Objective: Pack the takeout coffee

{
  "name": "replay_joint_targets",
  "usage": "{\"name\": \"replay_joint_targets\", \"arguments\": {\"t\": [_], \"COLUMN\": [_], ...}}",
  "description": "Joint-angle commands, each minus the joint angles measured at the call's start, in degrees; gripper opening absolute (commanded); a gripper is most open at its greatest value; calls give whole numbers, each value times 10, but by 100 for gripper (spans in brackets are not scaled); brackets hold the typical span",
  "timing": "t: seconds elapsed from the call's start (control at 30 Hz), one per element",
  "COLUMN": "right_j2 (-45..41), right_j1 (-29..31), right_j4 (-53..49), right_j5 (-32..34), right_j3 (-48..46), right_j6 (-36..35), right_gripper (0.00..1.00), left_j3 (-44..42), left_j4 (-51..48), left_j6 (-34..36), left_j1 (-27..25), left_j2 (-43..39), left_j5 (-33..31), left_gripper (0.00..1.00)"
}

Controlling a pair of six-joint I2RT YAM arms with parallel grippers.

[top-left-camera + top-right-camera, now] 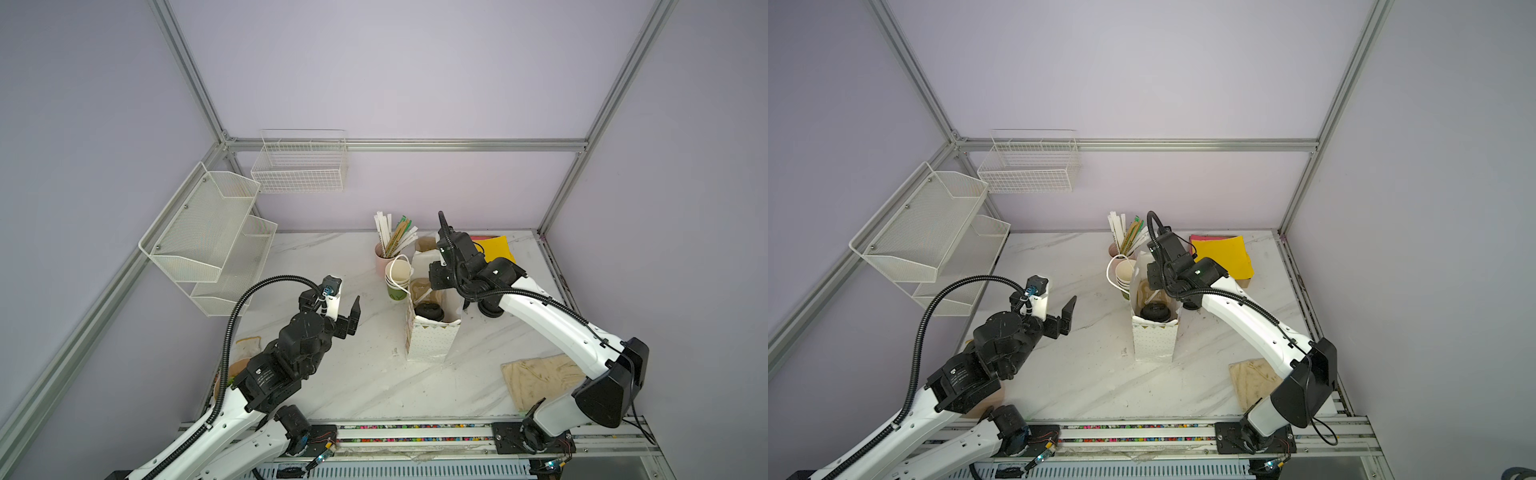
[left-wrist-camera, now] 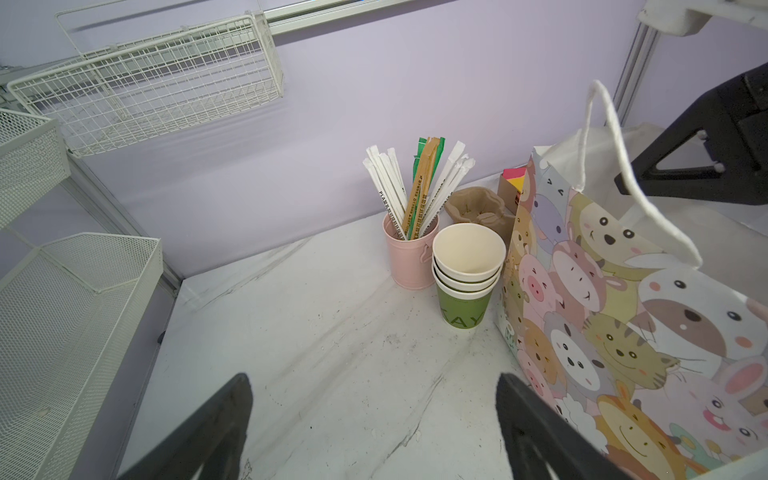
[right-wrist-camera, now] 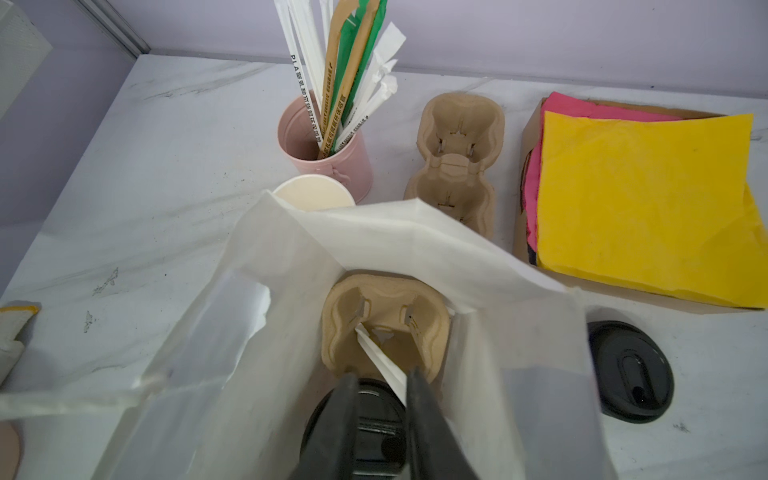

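The takeout coffee (image 3: 374, 419) stands inside the white paper bag (image 1: 432, 340), in the nearer hole of a brown pulp cup carrier (image 3: 386, 316). Only its black lid (image 1: 429, 311) shows; the green wall is hidden. My right gripper (image 3: 382, 378) hangs in the bag's mouth just above the lid, open by a narrow gap. A white wrapped straw (image 3: 380, 357) lies in the carrier's empty hole and leans against one finger. Left of the bag, over bare table, my left gripper (image 2: 374, 378) is wide open and holds nothing.
A stack of green cups (image 2: 467, 282) and a pink cup of straws (image 2: 409, 257) stand close behind the bag. A spare carrier (image 3: 455, 162), yellow and pink napkins (image 3: 644, 199) and a loose black lid (image 3: 629, 374) lie nearby. Wire baskets (image 1: 208, 232) hang left; a cloth (image 1: 536, 382) lies front right.
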Motion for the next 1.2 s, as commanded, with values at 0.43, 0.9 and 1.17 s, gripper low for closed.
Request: {"name": "replay_joint_targets", "arguments": {"t": [0.43,0.9,1.17], "right_j2": [-76,51,190], "right_j1": [-40,-313,-323], "right_j4": [-27,-19,18], "right_j5": [120,-60,-37], "right_j3": [98,74,84], "right_j6": [56,127,154], "right_gripper": [71,89,90], "left_j3": [-25,-57,-67], "left_j4": [24,52,67], "left_j6": [-11,-22,-22], "left_j1": [4,4,4], "left_j2": [-14,-38,-39], "left_j5": [4,25,15], "left_gripper": [92,100,100]}}
